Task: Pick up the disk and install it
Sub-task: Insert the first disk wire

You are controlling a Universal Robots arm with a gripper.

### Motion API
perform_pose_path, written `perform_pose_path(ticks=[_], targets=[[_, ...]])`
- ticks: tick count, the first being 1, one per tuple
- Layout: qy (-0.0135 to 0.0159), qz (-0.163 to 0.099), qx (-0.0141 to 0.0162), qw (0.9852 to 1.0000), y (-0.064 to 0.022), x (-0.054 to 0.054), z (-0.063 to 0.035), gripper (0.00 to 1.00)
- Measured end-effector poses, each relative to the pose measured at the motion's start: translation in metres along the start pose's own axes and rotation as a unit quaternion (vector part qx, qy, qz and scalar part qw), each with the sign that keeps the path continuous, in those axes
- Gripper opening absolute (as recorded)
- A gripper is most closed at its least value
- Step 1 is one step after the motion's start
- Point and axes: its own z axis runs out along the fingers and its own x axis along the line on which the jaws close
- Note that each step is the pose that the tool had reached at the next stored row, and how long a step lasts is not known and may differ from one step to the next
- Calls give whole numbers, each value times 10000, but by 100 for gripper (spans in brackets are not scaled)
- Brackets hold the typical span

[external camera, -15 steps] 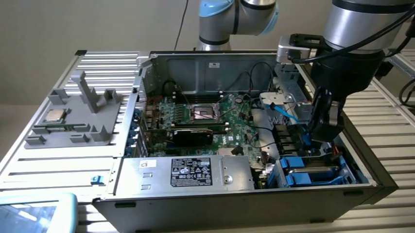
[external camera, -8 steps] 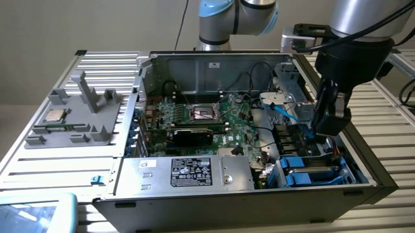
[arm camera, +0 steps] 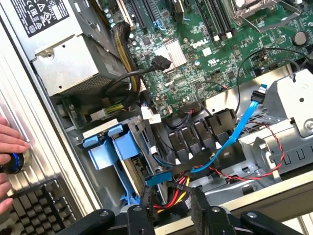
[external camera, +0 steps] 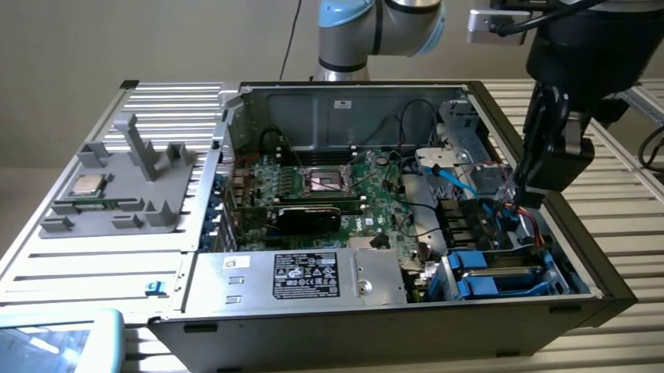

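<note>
1. Shows, in the exterior view, an open computer case (external camera: pixel 363 315) lying on its side on a slatted metal table (external camera: pixel 104 264), interior facing up.
2. Places the robot arm (external camera: pixel 358 31) above the case's far end, with the black gripper (external camera: pixel 542 183) (arm camera: pixel 171 215) hanging over the case wall on the exterior view's right, apart from everything below.
3. Shows, in the wrist view, two dark fingers (arm camera: pixel 200 215) spread moderately apart, clamping nothing; reveals red, yellow and black wires (arm camera: pixel 173 193) through the gap.
4. Finds the disk (external camera: pixel 498 278) (arm camera: pixel 117 149) in the drive cage at the case's near corner on the exterior view's right: silver-grey body framed by a bright blue carrier, near the gripper but not touched by it.
5. Sets the disk just beside the silver power supply (external camera: pixel 301 276) (arm camera: pixel 73 54), a box bearing a black label.
6. Fills the middle of the case with a green motherboard (external camera: pixel 343 183) (arm camera: pixel 195 54).
7. Traces a light blue flat cable (external camera: pixel 456 177) (arm camera: pixel 239 125) running between the motherboard area and the cage.
8. Shows a grey fixture (external camera: pixel 124 194) on the table at the exterior view's left, close beside the case, carrying a small square silver chip (external camera: pixel 87 185).
9. Catches, in the wrist view, a person's hand (arm camera: pixel 10 144) outside the case, fingers touching a round black knob (arm camera: pixel 12 163) ringed in blue.
</note>
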Motion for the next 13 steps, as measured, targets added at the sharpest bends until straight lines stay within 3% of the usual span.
perform_pose_path(ticks=[3,8,10,13], targets=[[-2,0,-1,10000,-15,21,-63,44],[-35,3,-17,10000,-72,134,-94,44],[-61,5,-29,10000,-91,175,-97,44],[-132,11,-62,9999,-114,225,-94,44]])
